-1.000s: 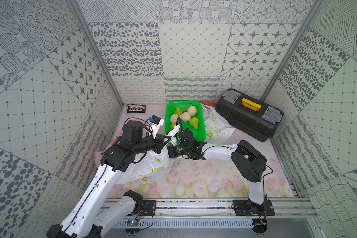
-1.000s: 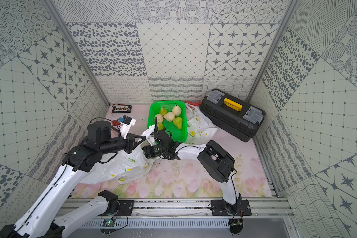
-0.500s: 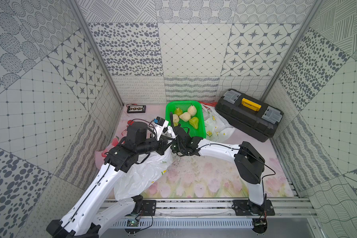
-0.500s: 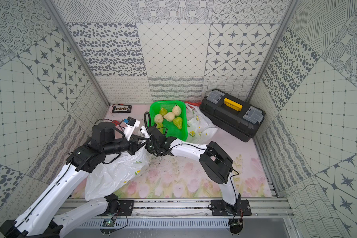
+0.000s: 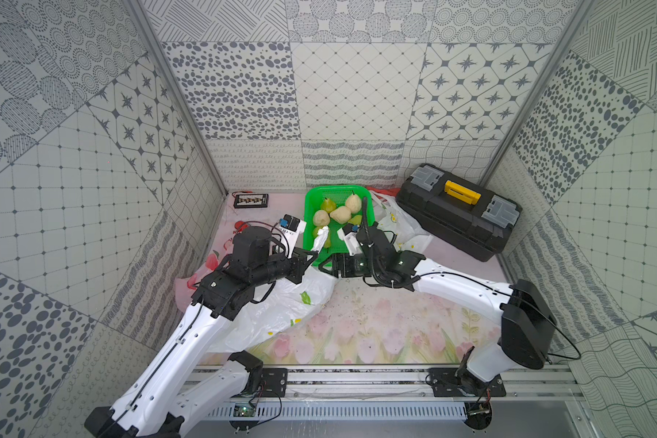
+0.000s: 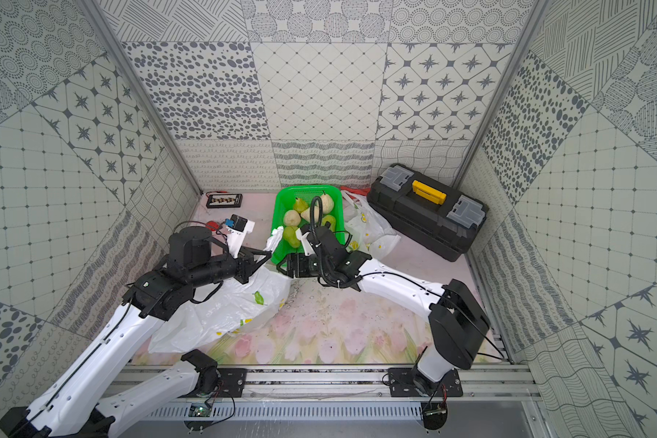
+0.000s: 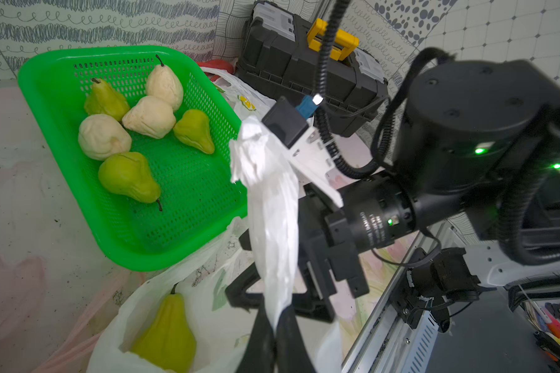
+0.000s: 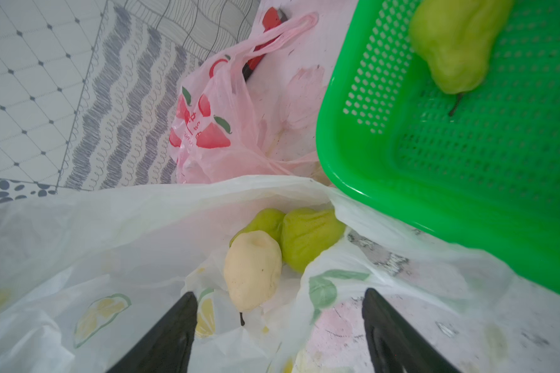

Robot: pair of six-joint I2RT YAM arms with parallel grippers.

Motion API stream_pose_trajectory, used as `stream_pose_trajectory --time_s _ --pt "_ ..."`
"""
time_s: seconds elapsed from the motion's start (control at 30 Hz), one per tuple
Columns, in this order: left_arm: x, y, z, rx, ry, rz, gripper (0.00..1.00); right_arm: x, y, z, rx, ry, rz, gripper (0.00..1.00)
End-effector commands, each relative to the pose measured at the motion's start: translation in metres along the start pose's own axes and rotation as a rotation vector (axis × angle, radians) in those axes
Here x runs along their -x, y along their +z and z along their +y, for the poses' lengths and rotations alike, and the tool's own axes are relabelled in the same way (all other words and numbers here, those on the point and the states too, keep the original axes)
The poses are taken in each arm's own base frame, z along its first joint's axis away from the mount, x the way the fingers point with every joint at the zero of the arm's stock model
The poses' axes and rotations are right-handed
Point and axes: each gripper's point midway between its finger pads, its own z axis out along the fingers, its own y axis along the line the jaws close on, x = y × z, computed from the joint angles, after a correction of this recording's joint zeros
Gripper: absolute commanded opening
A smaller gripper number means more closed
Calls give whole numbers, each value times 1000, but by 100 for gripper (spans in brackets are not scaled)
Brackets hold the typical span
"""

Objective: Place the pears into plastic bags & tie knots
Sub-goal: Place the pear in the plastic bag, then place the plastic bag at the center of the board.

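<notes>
**Top views.** The two arms meet at the near rim of the green basket (image 5: pixel 307 212), which stands midway along the back edge of the bench (image 5: pixel 376 326). The left gripper (image 5: pixel 312 255) is clamped on the lemon-print bag (image 5: pixel 281 303), which sprawls toward the front left corner. The right gripper (image 5: pixel 325 267) hangs just beside it. A black toolbox (image 5: pixel 459 212) fills the back right corner, and a second white bag (image 5: pixel 399 227) lies between it and the basket. A small black device (image 5: pixel 251 200) sits at the back left corner.

**Left wrist view.** Six pears (image 7: pixel 149 116) lie in the basket. The bag's twisted handle (image 7: pixel 272 200) rises like a white rope from the closed fingers. The right arm's wrist crowds in close behind it.

**Right wrist view.** The right gripper's jaws stand wide apart and empty over the bag's mouth. Three pears rest together inside, a cream pear (image 8: pixel 253 271) touching two green ones. Whether the fingertips brush the film cannot be told. The pink strawberry bag (image 8: pixel 214 129) lies slack by the left edge, apparently unfilled.

**Progress.** A third of the fruit looks bagged. Six pears are left to move and no knot is tied. The basket's near corner sits right beside the bag's mouth, and the arms work almost nose to nose, so little room is left for the next reach.
</notes>
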Motion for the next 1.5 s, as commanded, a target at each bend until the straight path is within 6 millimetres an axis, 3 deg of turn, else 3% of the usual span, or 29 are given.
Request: stream_pose_trajectory --time_s 0.0,0.1,0.3,0.5,0.67,1.1,1.17,1.3,1.47 --pt "19 -1 0 8 22 -72 0 -9 -7 -64 -198 130 -52 71" --pt "20 0 0 6 17 -72 0 -15 -2 -82 -227 155 -52 64" --pt "21 -1 -2 0 5 -73 0 -20 21 -102 -269 173 -53 59" --pt "18 -1 -4 -3 0 -71 0 -18 48 -123 -311 200 -72 54" --pt "17 -2 -6 -3 3 -75 0 -15 59 -146 -397 272 -149 44" --pt "13 -14 -8 5 19 -107 0 -8 82 -137 -318 289 -240 41" --pt "12 -15 -7 8 20 -111 0 -11 84 -136 -321 282 -239 35" --pt "12 -18 -7 16 27 -118 0 -14 84 -132 -306 277 -253 14" --pt "14 -27 -1 69 39 -132 0 -7 57 -119 -326 244 -297 0"
